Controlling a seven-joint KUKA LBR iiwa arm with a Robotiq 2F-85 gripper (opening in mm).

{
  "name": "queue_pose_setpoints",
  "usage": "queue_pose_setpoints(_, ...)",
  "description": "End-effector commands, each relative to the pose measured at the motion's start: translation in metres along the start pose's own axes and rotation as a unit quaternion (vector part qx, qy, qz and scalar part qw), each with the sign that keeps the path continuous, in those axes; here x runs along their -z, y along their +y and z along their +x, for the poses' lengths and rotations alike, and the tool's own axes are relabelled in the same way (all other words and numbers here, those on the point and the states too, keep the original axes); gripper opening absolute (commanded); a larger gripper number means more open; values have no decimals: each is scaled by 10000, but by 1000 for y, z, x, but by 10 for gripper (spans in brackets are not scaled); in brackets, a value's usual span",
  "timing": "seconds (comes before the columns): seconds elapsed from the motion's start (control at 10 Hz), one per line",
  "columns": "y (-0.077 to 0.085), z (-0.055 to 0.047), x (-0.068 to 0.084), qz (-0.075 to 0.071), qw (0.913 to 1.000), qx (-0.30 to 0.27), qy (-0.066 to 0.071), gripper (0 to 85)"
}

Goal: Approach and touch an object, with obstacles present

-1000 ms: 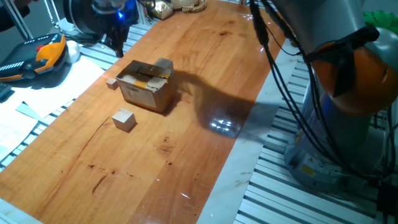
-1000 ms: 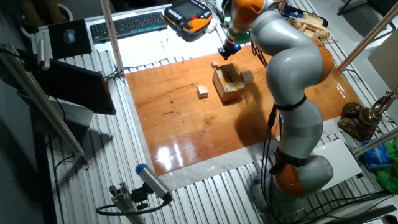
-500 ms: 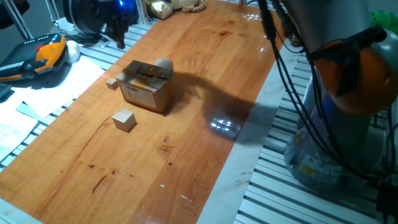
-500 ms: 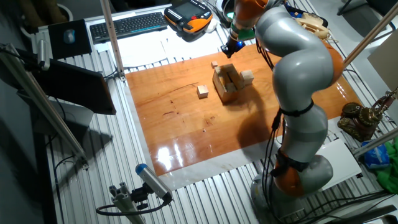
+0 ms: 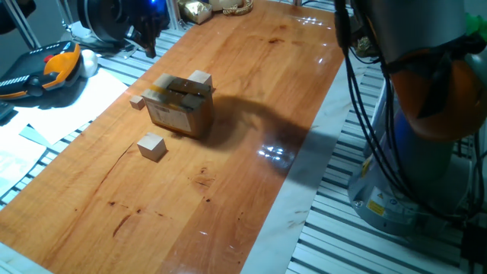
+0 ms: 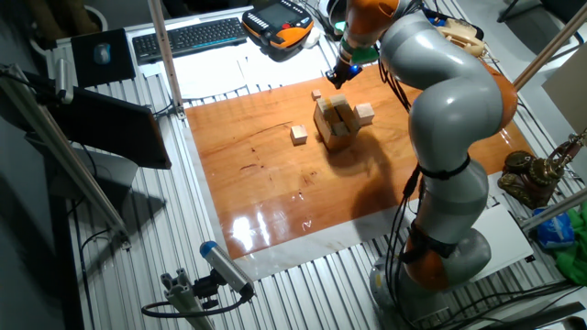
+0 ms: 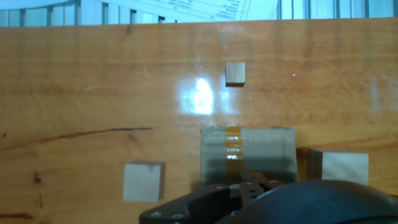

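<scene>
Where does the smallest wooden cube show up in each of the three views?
One fixed view: smallest cube sits upper left, just left of the cardboard box.
The other fixed view: it lies at the table's far edge, above the box.
Hand view: it is upper centre, above the box.
Shared landmark: the taped cardboard box.

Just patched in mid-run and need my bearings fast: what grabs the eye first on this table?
The cardboard box with yellow tape stands out near the far end of the wooden table. Around it sit three wooden cubes: the smallest cube beside the box, toward the table's edge, one bigger cube behind it, another bigger cube alone in front. The dark pincer hangs high above the box, touching nothing.
</scene>
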State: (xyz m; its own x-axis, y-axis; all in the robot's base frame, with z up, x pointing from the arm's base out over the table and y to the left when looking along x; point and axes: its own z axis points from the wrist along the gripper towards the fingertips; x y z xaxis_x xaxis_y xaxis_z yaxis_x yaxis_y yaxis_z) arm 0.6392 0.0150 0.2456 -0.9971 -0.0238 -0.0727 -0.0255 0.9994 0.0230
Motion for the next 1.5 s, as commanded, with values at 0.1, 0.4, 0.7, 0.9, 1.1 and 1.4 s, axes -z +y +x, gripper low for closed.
queue_pose_setpoints(0.1,-1,3,7,0,10000,44,22,0)
queue_pose_setpoints(0.4,-4,5,11,38,9999,131,23,0)
queue_pose_setpoints(0.7,-3,9,13,98,9998,181,64,0)
queue_pose_setpoints(0.9,-2,10,15,196,9996,179,106,0)
queue_pose_setpoints(1.1,-2,10,16,284,9994,202,11,0)
queue_pose_setpoints(1.4,-3,10,16,323,9991,274,-9,0)
